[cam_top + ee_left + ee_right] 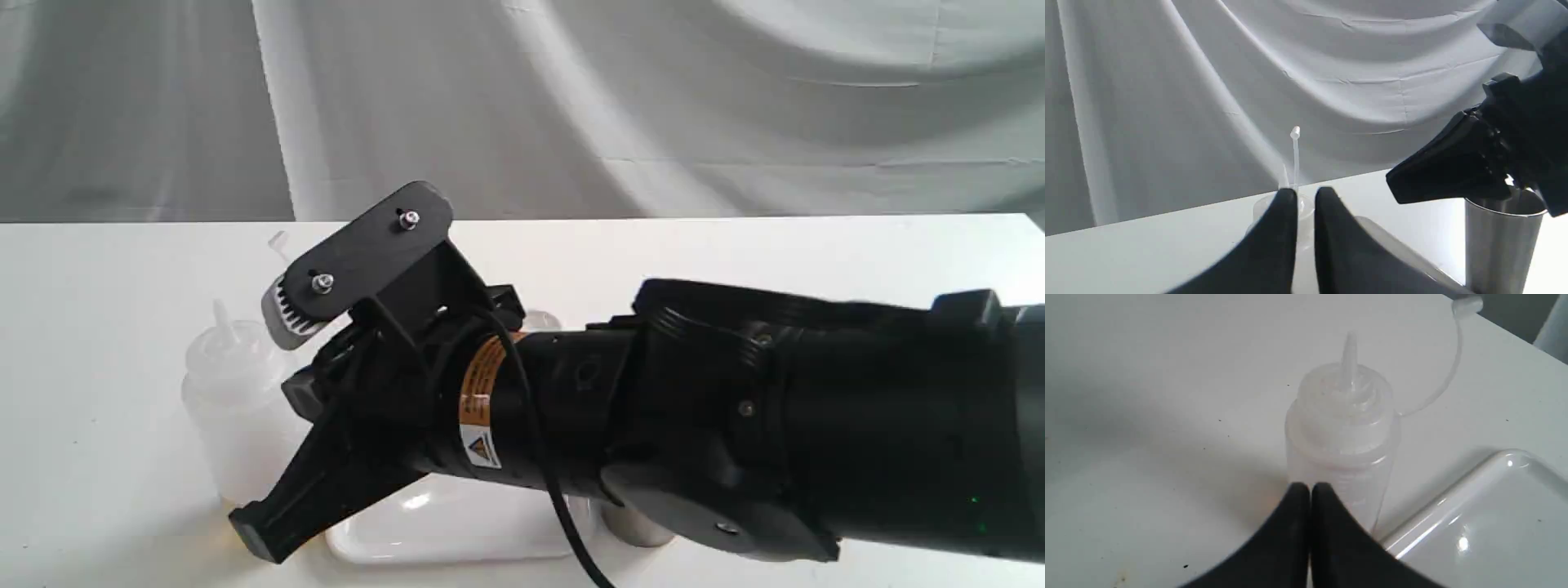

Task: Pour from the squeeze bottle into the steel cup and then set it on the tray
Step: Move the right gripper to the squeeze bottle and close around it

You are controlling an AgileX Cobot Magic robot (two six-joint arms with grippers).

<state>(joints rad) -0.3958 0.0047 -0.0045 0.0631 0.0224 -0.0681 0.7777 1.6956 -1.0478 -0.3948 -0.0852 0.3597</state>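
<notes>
The squeeze bottle (233, 408) stands upright on the white table, left of the tray (457, 527), its tethered cap hanging off to the side. In the right wrist view, my right gripper (1310, 488) is shut and empty, with its tips just short of the squeeze bottle (1343, 428) and the tray (1494, 539) beside it. My right gripper (249, 527) reaches across from the right and points at a slant toward the bottle, well above the table. The steel cup (641, 531) is mostly hidden under that arm. My left gripper (1306, 192) is slightly open and empty, facing the bottle (1261, 208), with the cup (1498, 245) off to one side.
The right arm's black body (735, 408) spans the tray and cup in the exterior view and part of it hangs over the cup (1453, 171) in the left wrist view. A grey cloth backdrop (571, 98) hangs behind the table's far edge.
</notes>
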